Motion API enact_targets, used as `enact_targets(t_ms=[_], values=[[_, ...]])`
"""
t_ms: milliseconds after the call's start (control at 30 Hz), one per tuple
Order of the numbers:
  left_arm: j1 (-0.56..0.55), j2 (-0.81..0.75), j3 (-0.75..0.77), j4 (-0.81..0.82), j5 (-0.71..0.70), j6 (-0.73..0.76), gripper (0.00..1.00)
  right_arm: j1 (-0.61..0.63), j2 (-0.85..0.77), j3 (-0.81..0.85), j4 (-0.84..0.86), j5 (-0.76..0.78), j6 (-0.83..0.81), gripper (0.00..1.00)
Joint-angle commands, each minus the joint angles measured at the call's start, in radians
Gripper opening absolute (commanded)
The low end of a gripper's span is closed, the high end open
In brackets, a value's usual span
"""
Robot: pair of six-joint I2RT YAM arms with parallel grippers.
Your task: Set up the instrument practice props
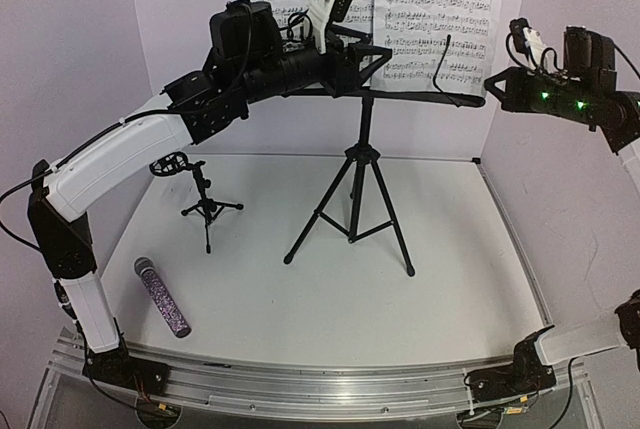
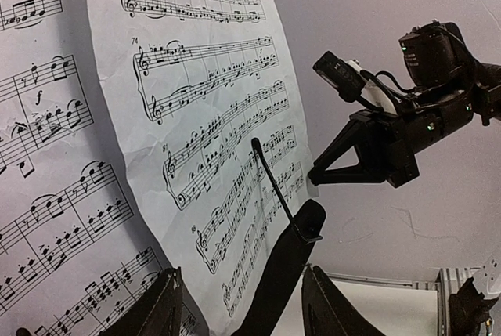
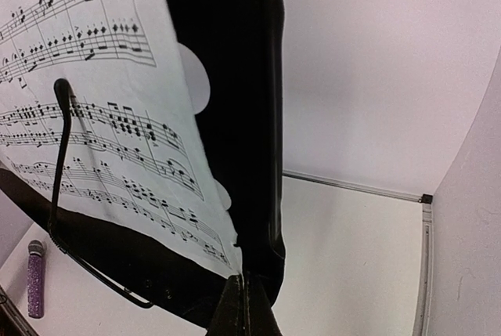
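Right gripper [image 3: 244,285], closest to its camera, pinches a tray corner of the music stand [image 3: 235,77]; left gripper [image 2: 241,272] is half open beside the sheets [image 2: 203,117]. Overhead shows the mic stand [image 1: 207,204], microphone [image 1: 161,296] lying nearby.

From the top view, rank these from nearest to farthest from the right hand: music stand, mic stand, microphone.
1. The music stand: the right end of its tray is at the right hand, high at the back right.
2. The mic stand: on the table, left of the music stand's legs.
3. The microphone: lying at the near left.
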Motion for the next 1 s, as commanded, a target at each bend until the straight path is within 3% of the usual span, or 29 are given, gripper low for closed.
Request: enact_targets(t_ms=[0,200,300,367,633,967], values=[[0.007,-0.038,0.005,0.027,0.018,0.002,0.52,-0.006,-0.023,0.002,0.022,0.016,-0.002,0.0],[0.006,-0.05,0.003,0.023,0.021,0.01,0.52,-0.007,-0.02,0.0,0.02,0.011,0.006,0.03],[0.006,-0.068,0.002,0.012,0.021,0.014,0.52,-0.006,-0.032,-0.002,0.021,0.017,0.008,0.24],[0.005,-0.083,-0.005,0.005,0.026,0.021,0.52,-0.006,-0.048,-0.005,0.02,0.025,0.01,0.32],[0.005,-0.174,-0.087,-0.013,0.026,0.067,0.54,-0.006,-0.102,-0.016,0.013,0.074,0.012,0.43],[0.006,-0.246,-0.076,-0.122,0.028,0.098,0.55,-0.006,-0.154,-0.027,-0.022,0.039,0.04,0.6]])
